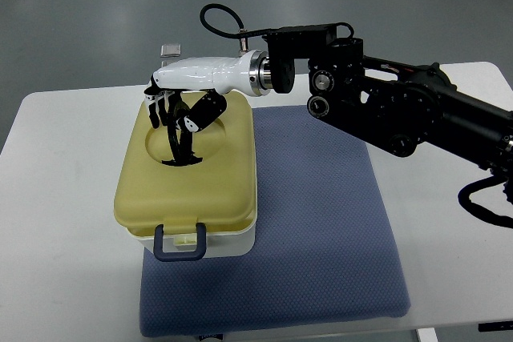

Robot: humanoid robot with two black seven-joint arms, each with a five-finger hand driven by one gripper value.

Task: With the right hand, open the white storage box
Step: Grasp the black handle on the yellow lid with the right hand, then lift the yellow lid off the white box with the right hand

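1. Top view, the only one: the white storage box (210, 239) is sitting on a blue-grey fabric mat (321, 230) that looks soft and slightly fuzzy, and the mat is lying on a smooth white table (64, 222).
2. The box is a rounded rectangle with a white base and a glossy pale-yellow lid (192, 178), still closed, with a shallow round dish pressed into the top.
3. A dark blue latch handle (181, 243) is hanging at the front edge of the box, nearest the camera.
4. The right robot hand (183, 122) is reaching in from the right on a chunky black arm (401, 110) with a shiny metal wrist ring.
5. It's got a smooth white shell on the back, with black fingers (178, 138) curling loosely downward over the lid's dish, gripping nothing. Can't tell whether the tips are touching the lid.
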